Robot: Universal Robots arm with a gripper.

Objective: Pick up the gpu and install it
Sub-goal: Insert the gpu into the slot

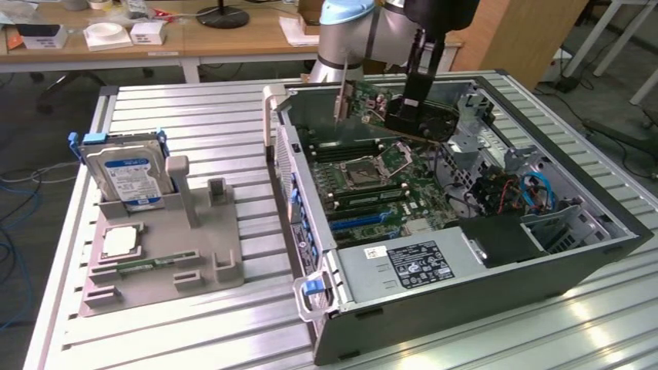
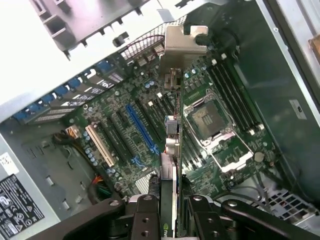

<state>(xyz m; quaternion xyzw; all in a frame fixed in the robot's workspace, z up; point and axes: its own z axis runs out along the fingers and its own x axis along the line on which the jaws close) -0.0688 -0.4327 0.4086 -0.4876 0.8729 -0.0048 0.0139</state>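
On the slatted metal desk are counted one open dark grey computer case, one grey plastic holder, one silver hard drive with blue-white label and one small square silver processor chip; inside the case, one green motherboard and one slim green expansion card.

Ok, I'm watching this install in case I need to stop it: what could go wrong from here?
The gpu, clamped in the gripper, hangs over the motherboard. If it is lowered off a slot, its edge could hit components. The open processor socket close by could also be struck.
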